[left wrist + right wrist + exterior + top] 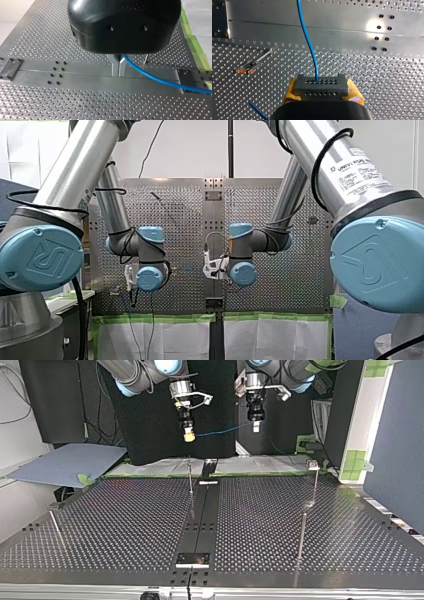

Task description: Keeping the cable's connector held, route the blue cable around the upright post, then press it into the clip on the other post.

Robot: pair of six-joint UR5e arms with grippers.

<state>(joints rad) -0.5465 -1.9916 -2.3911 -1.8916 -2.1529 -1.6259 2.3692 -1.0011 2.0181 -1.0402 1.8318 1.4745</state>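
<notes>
**A:** While both arms hang high over the perforated metal table (125, 525), what has hold of what?

**B:** My right tool (322, 91), with yellow pads, is clenched on the grey rectangular multi-hole connector (321, 85). The thin blue cable (308, 37) leaves one of its holes. My left tool (119, 67) has its metal fingers pressed together, pinching the same cable further along. In the top view the cable runs nearly straight between them, well clear of the table.

**A:** Why two grips?

**B:** Judgement: one anchors the connector as the task requires and the other steers the run. Held this high, the cable clears the post tops.

**A:** What's around it?

**B:** A slim upright metal post (190, 479) stands below my right tool. A taller post with a small blocky head (313, 466), probably the clip, is at the top view's right, with a plain post (302, 532) nearer the camera. An upright post (56, 529) is at the left. The right wrist view shows an orange-marked post (253, 64), but I cannot tell which one it is.

**A:** Any obstructions?

**B:** Nothing touches the cable. The plain post could snag it.
</notes>
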